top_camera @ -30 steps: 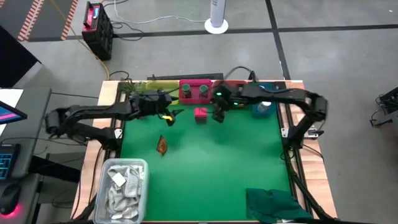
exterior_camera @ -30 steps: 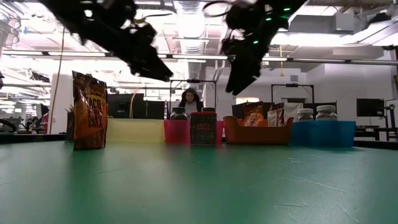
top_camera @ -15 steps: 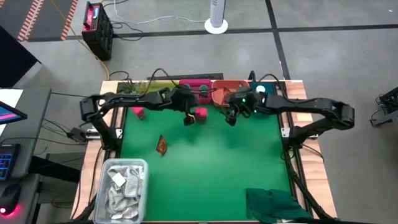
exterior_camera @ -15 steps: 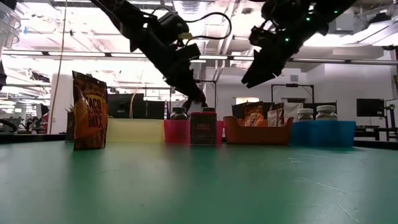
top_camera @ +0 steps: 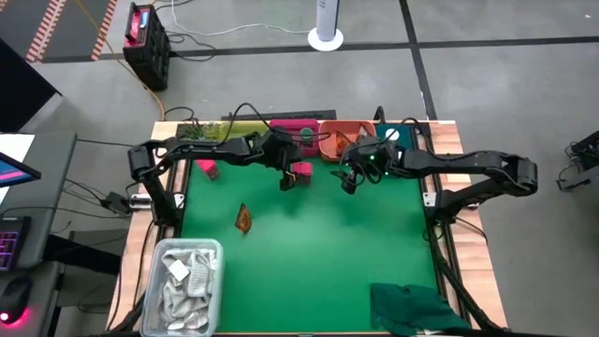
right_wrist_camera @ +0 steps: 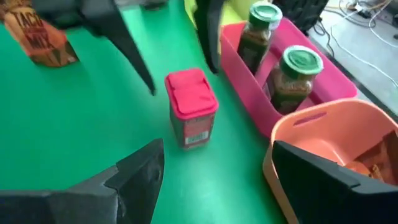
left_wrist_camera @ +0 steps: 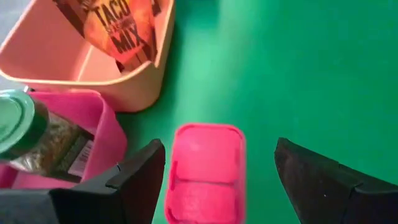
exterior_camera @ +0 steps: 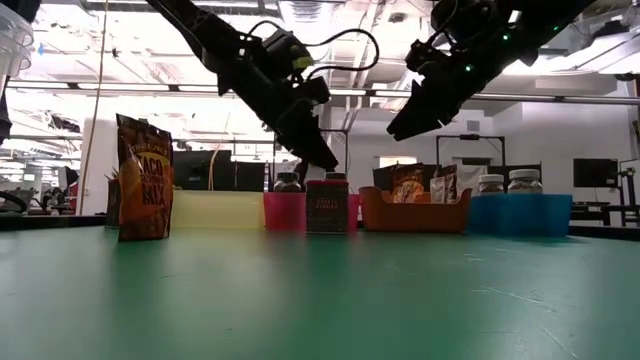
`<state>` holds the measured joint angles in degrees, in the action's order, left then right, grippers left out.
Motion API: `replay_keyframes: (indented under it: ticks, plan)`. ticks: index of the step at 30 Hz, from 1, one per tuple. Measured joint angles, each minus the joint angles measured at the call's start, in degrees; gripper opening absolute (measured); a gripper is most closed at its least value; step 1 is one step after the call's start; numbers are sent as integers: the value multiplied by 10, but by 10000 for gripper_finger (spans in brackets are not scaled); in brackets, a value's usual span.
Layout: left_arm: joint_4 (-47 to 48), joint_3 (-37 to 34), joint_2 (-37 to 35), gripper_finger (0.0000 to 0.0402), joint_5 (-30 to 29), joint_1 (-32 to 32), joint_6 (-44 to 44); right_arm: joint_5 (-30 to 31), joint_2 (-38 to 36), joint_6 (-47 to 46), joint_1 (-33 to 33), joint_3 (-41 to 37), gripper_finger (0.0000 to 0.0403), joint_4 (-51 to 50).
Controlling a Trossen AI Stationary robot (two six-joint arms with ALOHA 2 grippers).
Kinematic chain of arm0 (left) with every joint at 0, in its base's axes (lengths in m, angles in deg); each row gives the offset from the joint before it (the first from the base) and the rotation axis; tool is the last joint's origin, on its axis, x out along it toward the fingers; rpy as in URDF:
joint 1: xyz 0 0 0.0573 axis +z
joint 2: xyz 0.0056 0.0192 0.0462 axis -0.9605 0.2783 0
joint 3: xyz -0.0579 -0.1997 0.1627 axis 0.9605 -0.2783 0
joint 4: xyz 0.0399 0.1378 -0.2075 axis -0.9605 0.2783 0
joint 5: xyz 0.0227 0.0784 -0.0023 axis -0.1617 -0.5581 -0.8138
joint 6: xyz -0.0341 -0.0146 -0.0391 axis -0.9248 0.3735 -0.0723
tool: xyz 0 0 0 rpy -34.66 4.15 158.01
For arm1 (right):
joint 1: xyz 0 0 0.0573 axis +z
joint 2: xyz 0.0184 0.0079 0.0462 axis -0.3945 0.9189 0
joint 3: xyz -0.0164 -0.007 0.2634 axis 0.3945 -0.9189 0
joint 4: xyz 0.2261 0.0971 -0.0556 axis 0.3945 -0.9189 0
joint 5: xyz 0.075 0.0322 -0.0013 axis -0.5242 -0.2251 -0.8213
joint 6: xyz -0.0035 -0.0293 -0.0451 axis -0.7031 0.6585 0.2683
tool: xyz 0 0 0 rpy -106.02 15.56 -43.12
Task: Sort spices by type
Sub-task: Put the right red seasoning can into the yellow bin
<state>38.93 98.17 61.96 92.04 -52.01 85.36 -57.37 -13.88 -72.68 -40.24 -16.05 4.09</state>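
Observation:
A pink box [top_camera: 301, 171] stands upright on its base on the green mat in front of the pink tray [top_camera: 281, 128]. My left gripper [left_wrist_camera: 214, 186] hovers open just above it, one finger on each side, touching nothing; it shows in the low view [exterior_camera: 318, 145] over the box [exterior_camera: 327, 206]. My right gripper [right_wrist_camera: 233, 177] is open in the air to the box's right [top_camera: 349, 181]. A second pink box [top_camera: 208, 168] stands near the left edge. One orange-brown packet [top_camera: 243, 218] stands on the mat. Two green-lidded jars [right_wrist_camera: 297, 74] sit in the pink tray.
Yellow [top_camera: 220, 131], pink, orange [top_camera: 335, 140] and teal [top_camera: 398, 139] trays line the far edge; the orange one holds packets [left_wrist_camera: 124, 31]. A clear tub of grey and white cloth items sits at the near left corner and a dark green cloth [top_camera: 412, 307] at the near right.
My left gripper has swung toward the table's right and come down, from near the mat's left part to just over the pink box. My right gripper has drawn back toward the right, away from that box, and risen a little.

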Motion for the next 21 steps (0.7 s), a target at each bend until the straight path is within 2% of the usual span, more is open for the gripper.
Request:
replay_keyframes:
  ticks: [21]
  plan:
    - [-31, 1, 67, 290, -10, 0, 13, -1, 0, 3, 9, 0, 324, 2]
